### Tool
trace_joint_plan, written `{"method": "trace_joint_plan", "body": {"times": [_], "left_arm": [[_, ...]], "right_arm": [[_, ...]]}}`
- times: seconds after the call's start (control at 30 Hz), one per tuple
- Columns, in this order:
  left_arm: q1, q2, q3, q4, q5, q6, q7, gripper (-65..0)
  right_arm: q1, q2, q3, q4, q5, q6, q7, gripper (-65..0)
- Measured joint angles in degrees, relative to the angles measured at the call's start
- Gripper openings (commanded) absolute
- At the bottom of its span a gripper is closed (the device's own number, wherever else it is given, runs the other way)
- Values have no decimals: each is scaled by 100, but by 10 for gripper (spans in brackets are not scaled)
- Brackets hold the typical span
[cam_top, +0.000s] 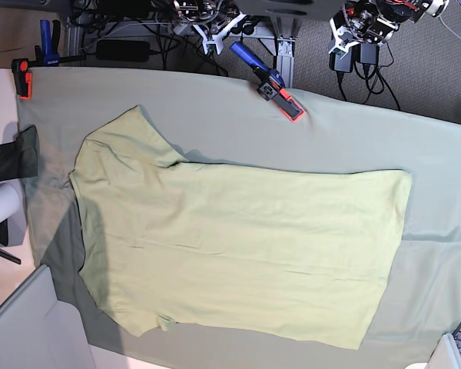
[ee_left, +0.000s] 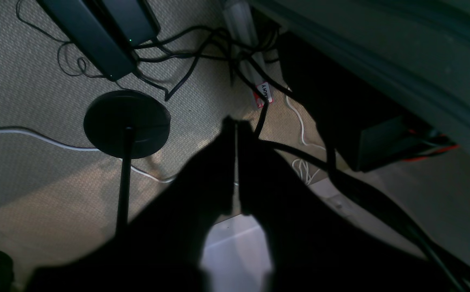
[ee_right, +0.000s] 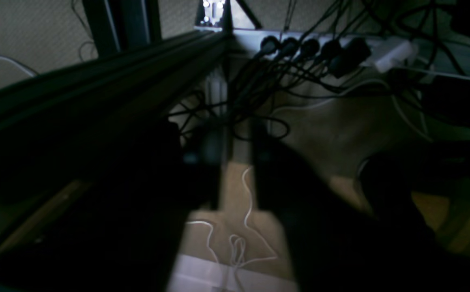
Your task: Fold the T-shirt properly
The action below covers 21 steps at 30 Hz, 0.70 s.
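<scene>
The pale lime T-shirt [cam_top: 238, 246] lies spread flat on the grey-green table cloth [cam_top: 215, 108], collar end to the left and hem to the right, with one sleeve pointing to the far left. Neither gripper shows in the base view. In the left wrist view my left gripper [ee_left: 235, 125] hangs off the table above the carpet, its dark fingers pressed together and empty. In the right wrist view my right gripper [ee_right: 237, 162] also hangs beside the table frame, with a narrow gap between its fingers and nothing in it.
A blue and orange clamp [cam_top: 273, 88] grips the table's far edge and another [cam_top: 21, 77] its far left corner. A dark cloth [cam_top: 8, 157] hangs at the left edge. Cables, a round black stand base [ee_left: 127, 123] and a power strip [ee_right: 320, 46] lie below.
</scene>
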State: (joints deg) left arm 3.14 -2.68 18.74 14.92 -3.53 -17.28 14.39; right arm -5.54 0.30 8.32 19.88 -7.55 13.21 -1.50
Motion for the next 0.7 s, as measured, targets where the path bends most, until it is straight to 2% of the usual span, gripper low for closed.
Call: {"method": "trace_joint_plan", "body": {"times": [0.07, 0.23, 0.27, 0.3, 0.37, 0.43, 0.63, 0.67, 0.7], "left_arm": [[0, 0, 0, 2, 2, -13, 17, -407], [0, 0, 0, 2, 4, -13, 17, -414], [0, 0, 0, 2, 4, -13, 15, -441], [0, 0, 2, 2, 7, -13, 15, -483], [0, 0, 4, 2, 2, -13, 13, -580], [0, 0, 4, 2, 4, -13, 13, -646], [0, 0, 4, 2, 4, -15, 13, -650], [0, 0, 4, 2, 4, -13, 13, -646], [0, 0, 4, 2, 4, -15, 13, -610]], "right_arm": [[0, 0, 0, 0, 0, -2, 0, -318], [0, 0, 0, 0, -2, -2, 0, -306], [0, 0, 0, 0, -2, -2, 0, -318], [0, 0, 0, 0, -2, -2, 0, -359], [0, 0, 0, 0, -120, -2, 2, -498], [0, 0, 4, 0, -195, -7, 2, -636], [0, 0, 9, 0, -197, -15, 4, -650], [0, 0, 9, 0, -195, -15, 4, -633], [0, 0, 9, 0, -197, -17, 4, -586]]}}
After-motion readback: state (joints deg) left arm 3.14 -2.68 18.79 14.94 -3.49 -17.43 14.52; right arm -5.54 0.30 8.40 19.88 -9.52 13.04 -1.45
